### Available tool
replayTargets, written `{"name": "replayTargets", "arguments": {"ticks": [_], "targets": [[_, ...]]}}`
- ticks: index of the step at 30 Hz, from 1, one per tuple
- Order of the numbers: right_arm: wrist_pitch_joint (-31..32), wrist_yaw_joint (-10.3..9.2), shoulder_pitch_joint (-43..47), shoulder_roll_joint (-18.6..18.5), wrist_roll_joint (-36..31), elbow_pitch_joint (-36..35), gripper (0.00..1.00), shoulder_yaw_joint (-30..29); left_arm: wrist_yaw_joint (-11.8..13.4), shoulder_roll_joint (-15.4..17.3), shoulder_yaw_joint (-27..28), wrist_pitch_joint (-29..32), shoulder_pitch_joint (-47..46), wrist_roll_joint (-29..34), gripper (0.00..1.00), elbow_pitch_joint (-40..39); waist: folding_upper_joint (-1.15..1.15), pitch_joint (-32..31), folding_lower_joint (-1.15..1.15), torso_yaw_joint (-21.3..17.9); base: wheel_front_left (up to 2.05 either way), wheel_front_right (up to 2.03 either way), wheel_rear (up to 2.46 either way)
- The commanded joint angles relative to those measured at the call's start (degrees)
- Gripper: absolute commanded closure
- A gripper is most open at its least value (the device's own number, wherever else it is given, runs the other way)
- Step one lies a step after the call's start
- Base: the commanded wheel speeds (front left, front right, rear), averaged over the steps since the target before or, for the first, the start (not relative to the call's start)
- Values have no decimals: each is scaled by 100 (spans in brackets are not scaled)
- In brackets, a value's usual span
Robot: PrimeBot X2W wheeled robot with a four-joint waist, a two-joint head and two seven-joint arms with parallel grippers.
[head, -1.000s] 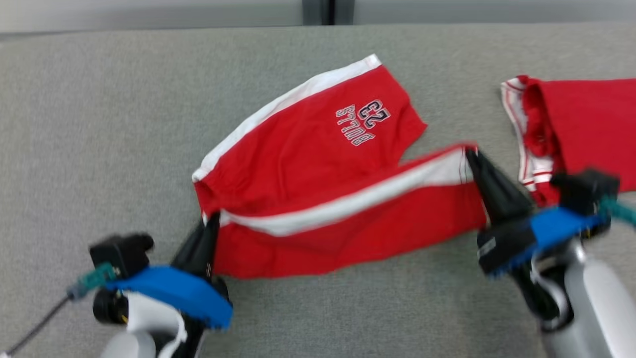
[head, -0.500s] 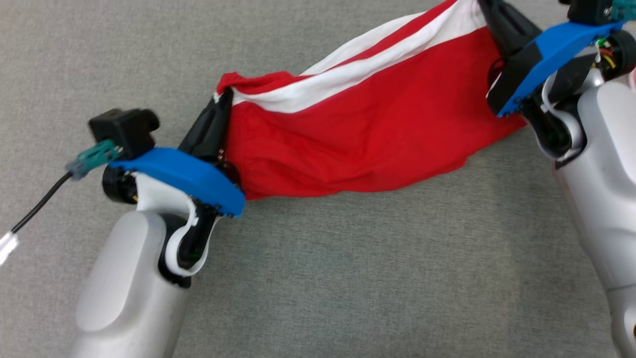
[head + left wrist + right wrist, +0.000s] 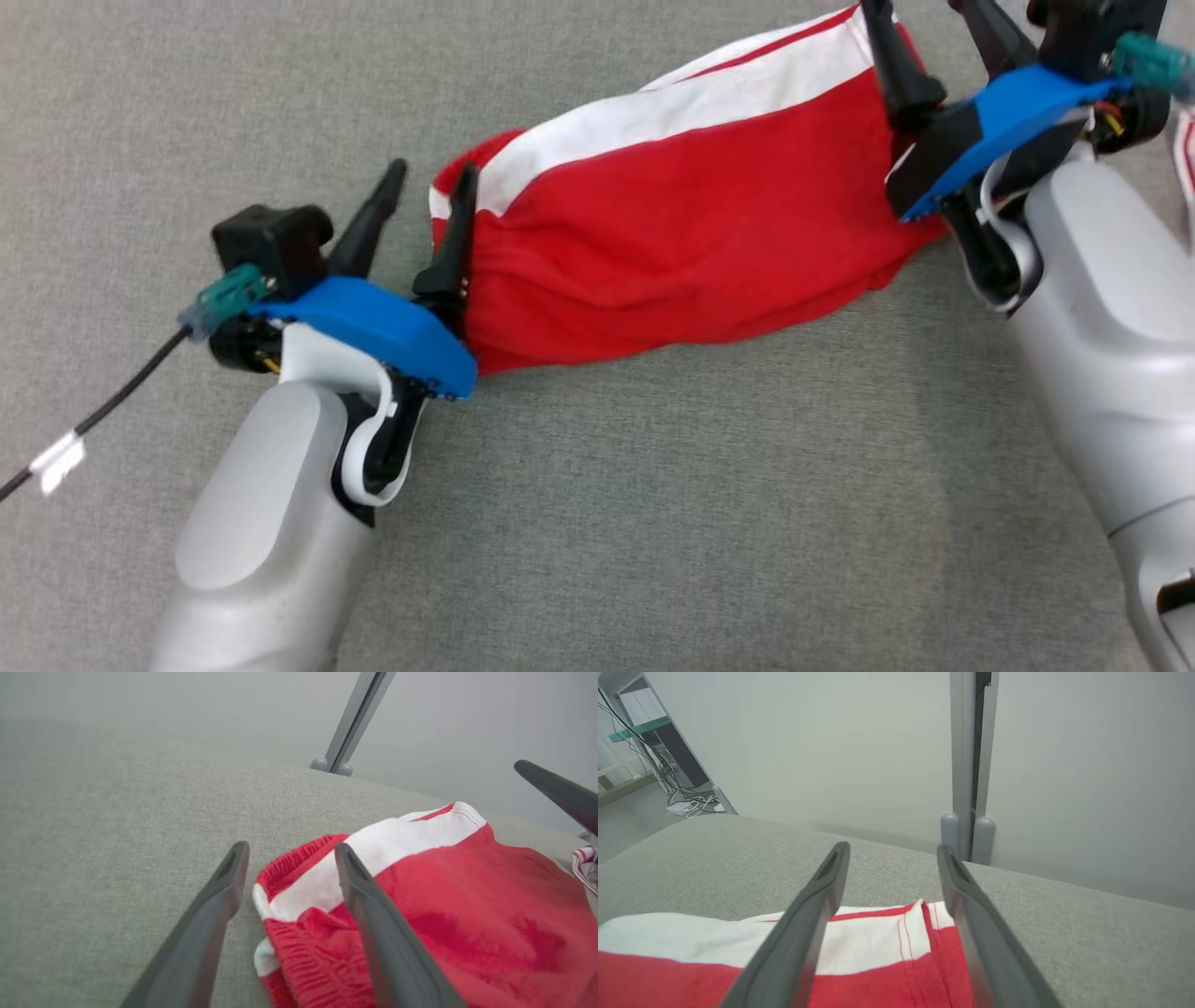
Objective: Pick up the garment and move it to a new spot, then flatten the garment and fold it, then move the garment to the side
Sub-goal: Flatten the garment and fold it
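The red-and-white garment (image 3: 691,243) is spread on the grey fabric-covered bench (image 3: 653,513), backed by a pale wall (image 3: 831,742). The left gripper (image 3: 431,173) and right gripper (image 3: 893,849) are held wide at its ends, gripping nothing.

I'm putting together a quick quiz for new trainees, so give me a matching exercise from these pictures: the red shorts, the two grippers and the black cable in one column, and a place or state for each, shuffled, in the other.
Things:
1. left gripper
2. right gripper
3. red shorts
4. black cable

Places and states:
A. lies stretched out on the grey surface
B. open, at the hem end of the shorts
C. runs off the head view's left edge, with a white tag on it
D. open, at the elastic waistband end of the shorts

Pairs: 1-D, 2-B, 3-A, 4-C
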Motion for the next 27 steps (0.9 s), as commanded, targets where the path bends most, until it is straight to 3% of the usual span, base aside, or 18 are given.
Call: {"name": "replayTargets", "arguments": {"ticks": [1, 4, 11, 18, 27], "targets": [[-185, 3, 226, 15, -82, -79, 0, -19, 147, 83, 57, -275, 142, 170, 0, -67, -1, -133, 0, -133, 0, 0, 0], [-317, 3, 546, 53, -236, -433, 0, -220, 491, 165, 156, -790, 372, 443, 0, -243, -1, -303, 0, -319, 0, 0, 0], [-329, 3, 2090, 353, -919, -2349, 0, -1256, 1160, 391, 381, -1368, 884, 1054, 0, -820, -1, -723, 0, -728, 0, 0, 0], [-331, 2, 3630, 781, -1346, -3592, 0, -1871, 1350, 594, 502, -1432, 1374, 1339, 0, -1213, -1, -1119, 0, -1086, 0, 0, 0], [-136, 3, 5012, 1050, -1526, -4279, 0, -2309, 1519, 845, 475, -1231, 2223, 1379, 0, -1413, -1, -1498, 0, -1327, 0, 0, 0]]}}
